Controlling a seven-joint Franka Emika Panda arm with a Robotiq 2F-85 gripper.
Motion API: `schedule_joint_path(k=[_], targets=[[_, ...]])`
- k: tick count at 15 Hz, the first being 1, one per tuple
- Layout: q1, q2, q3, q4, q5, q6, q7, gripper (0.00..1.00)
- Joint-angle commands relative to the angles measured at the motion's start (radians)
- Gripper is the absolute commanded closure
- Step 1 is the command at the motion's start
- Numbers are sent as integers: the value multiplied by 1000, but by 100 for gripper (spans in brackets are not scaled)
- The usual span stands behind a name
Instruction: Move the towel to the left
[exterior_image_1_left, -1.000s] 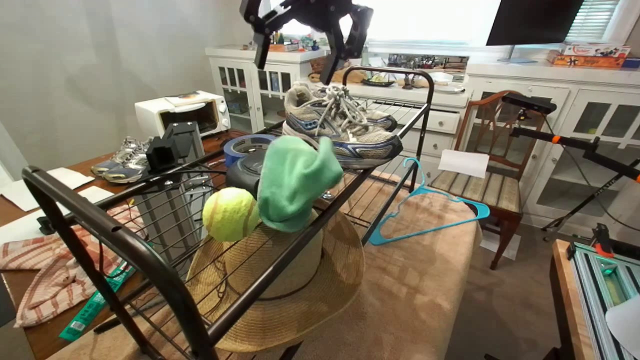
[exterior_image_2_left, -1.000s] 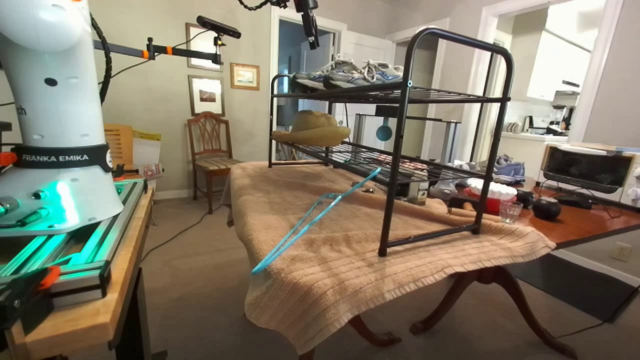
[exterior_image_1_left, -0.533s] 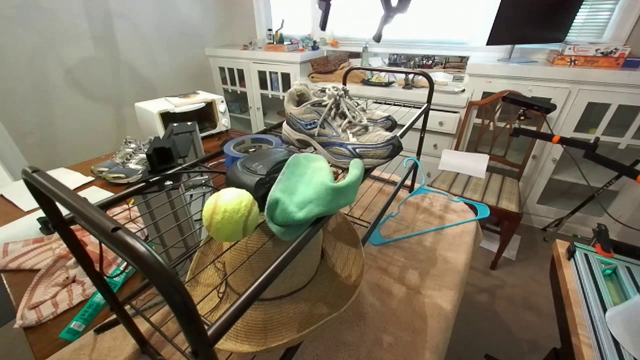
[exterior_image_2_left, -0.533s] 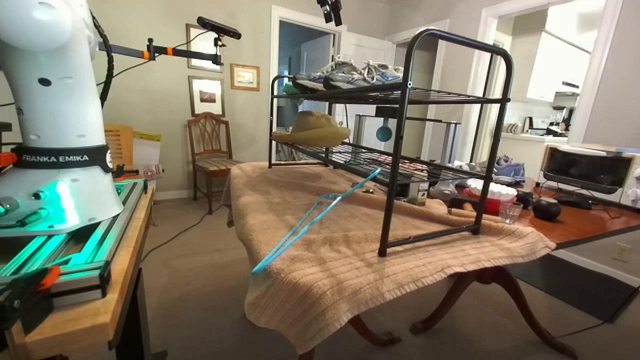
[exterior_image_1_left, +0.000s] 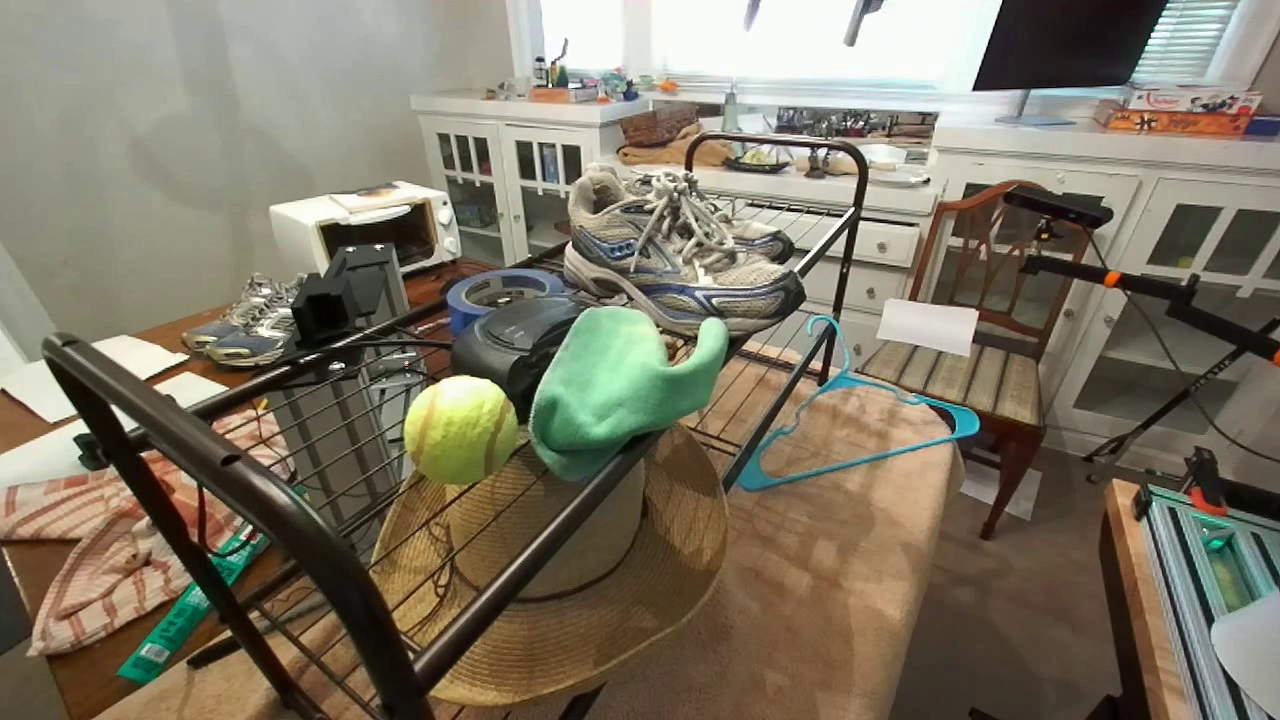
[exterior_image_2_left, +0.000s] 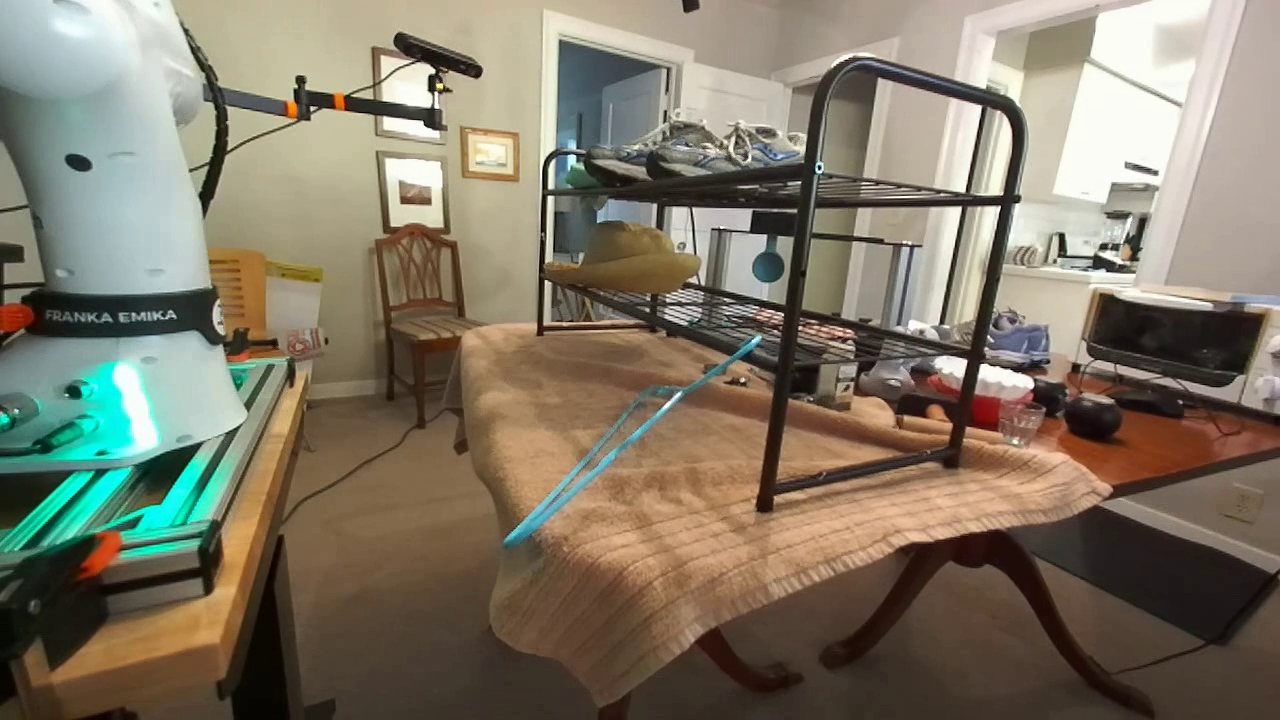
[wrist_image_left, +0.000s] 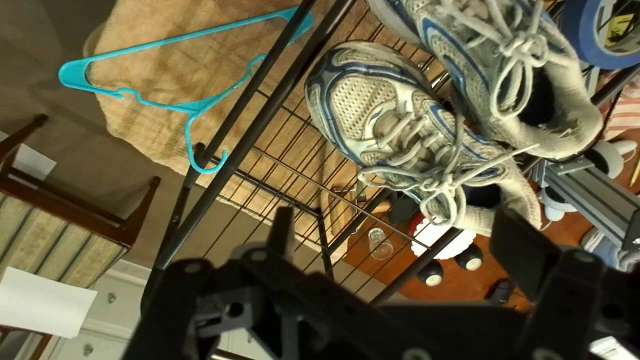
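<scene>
The green towel (exterior_image_1_left: 610, 395) lies crumpled on the top wire shelf of the dark rack (exterior_image_1_left: 560, 545). It sits between the tennis ball (exterior_image_1_left: 461, 430) and the pair of running shoes (exterior_image_1_left: 690, 270), against the black object, with one end over the shelf's front bar. A small green bit of the towel (exterior_image_2_left: 581, 177) shows behind the shoes in an exterior view. It is out of view in the wrist view. My gripper (exterior_image_1_left: 808, 18) is high above the rack, cut off by the top edge. In the wrist view my gripper (wrist_image_left: 392, 220) is open, with nothing between its fingers.
A blue tape roll (exterior_image_1_left: 500, 295) and a black object (exterior_image_1_left: 515, 345) share the top shelf. A straw hat (exterior_image_1_left: 560, 600) is on the shelf below. A blue hanger (exterior_image_1_left: 860, 455) leans by the rack on the beige cloth (exterior_image_2_left: 600, 470).
The green towel was upright and blurred below the open gripper; it has dropped and settled on the shelf. My gripper has moved up and away, toward the right in both exterior views.
</scene>
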Motion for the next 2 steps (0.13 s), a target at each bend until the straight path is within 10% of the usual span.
schedule_joint_path(k=[1, 2], targets=[[-12, -1, 8, 2, 2, -5, -4, 0], [-11, -2, 9, 1, 3, -5, -4, 0]])
